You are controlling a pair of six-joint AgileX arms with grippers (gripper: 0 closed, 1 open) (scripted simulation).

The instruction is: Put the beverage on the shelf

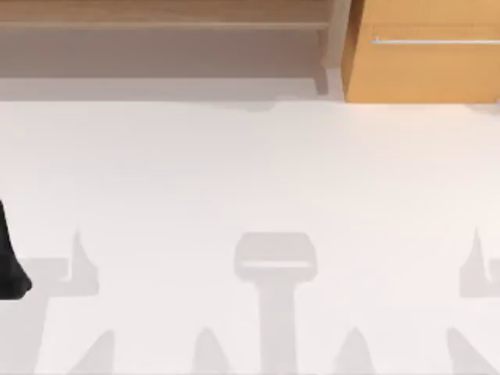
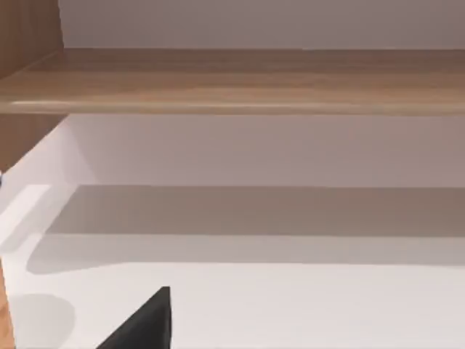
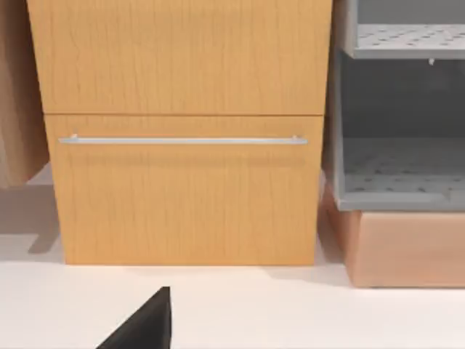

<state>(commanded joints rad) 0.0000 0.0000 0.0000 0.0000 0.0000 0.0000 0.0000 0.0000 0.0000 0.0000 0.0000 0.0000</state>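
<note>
The beverage is out of view. The shelf (image 1: 156, 26) of pale light-brown wood runs along the table's back left, and its upright end post (image 1: 337, 47) stands beside the cabinet. In the left wrist view the shelf board (image 2: 240, 80) spans the picture, with open space beneath it. My left arm (image 1: 9, 258) is a black shape at the table's left edge. A black piece of my left gripper (image 2: 145, 323) pokes in low, facing the shelf. A like piece of my right gripper (image 3: 145, 323) faces the cabinet.
An orange-wood cabinet (image 1: 426, 55) with a thin silver bar handle (image 3: 182, 139) stands at the back right. Beside it a grey perforated rack (image 3: 399, 131) rests on a pale wooden box (image 3: 407, 247). The white table (image 1: 250, 172) carries only grey shadows.
</note>
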